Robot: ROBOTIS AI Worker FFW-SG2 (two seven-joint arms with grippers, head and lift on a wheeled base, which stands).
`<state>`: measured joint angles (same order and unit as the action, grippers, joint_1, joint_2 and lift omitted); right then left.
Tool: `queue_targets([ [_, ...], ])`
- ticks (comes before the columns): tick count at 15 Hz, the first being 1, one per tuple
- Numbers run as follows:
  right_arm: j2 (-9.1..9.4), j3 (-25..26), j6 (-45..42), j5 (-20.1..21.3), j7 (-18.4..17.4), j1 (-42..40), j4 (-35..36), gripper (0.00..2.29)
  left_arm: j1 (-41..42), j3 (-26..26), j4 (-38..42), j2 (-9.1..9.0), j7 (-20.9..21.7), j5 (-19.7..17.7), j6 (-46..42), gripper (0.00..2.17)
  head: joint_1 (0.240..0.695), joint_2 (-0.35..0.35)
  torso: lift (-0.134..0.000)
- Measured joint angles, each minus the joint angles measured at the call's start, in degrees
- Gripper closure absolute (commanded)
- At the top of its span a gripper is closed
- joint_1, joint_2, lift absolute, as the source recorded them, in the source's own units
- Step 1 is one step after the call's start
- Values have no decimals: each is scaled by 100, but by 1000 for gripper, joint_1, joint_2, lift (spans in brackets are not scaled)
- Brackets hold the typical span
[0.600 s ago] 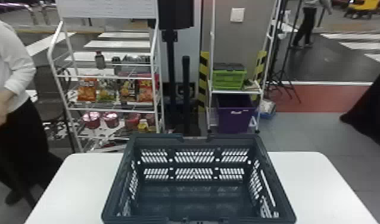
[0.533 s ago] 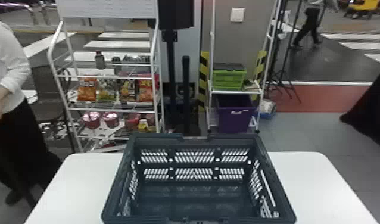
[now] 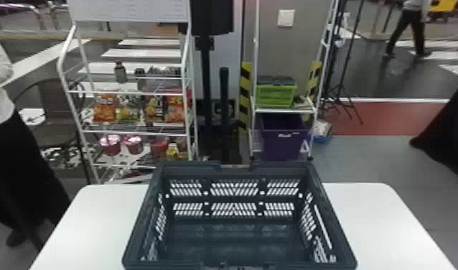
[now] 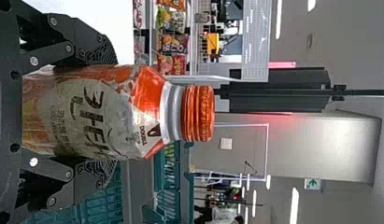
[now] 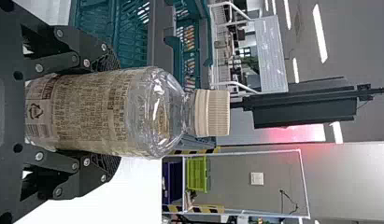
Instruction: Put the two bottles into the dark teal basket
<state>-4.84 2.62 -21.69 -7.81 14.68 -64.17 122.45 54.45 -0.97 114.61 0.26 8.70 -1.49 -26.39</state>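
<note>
Two bottles are held, one per gripper. Jaws of the left gripper [image 4: 108,112] are closed on the sides of the orange-capped bottle [image 4: 147,109], which stands upright, cap up, beyond the fingertips. Jaws of the right gripper [image 5: 112,112] grip the clear bottle with the beige cap [image 5: 161,116] the same way, also cap up. Each wrist view shows part of the dark teal basket past its bottle.

White tabletop lies on either side of the basket [image 3: 192,166], between its side walls and the rounded far corners of the table [image 3: 375,215]. The basket sits midway between those corners, its far rim rising in front of the table's far edge. Its top is open, with slotted walls and a solid floor.

Behind the table, the wire rack [image 3: 65,61] carries snack bags [image 3: 104,107] above red tubs [image 3: 110,144]. On the other shelf unit, the green crate [image 3: 275,95] sits above the purple bin [image 3: 284,143].

Against the earlier head views, the basket keeps its place between the table's corners.
</note>
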Motion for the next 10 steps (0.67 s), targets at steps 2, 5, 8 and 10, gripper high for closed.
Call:
queue_targets([
  [2,4,8,-9,-3,0,-5,54,1717,-17,0,-7,0,0,0,18,2145,499,0,0],
  [5,25,65,76,-10,0,-5,415,1717,-38,0,-53,0,0,0,17,2145,499,0,0],
  [8,82,186,991,-48,-5,254,1070,1720,-49,-7,-110,0,0,-3,16,2145,499,0,0],
  [10,141,237,2020,-61,-12,623,1544,1717,-70,-17,-149,0,0,-21,16,2145,499,0,0],
])
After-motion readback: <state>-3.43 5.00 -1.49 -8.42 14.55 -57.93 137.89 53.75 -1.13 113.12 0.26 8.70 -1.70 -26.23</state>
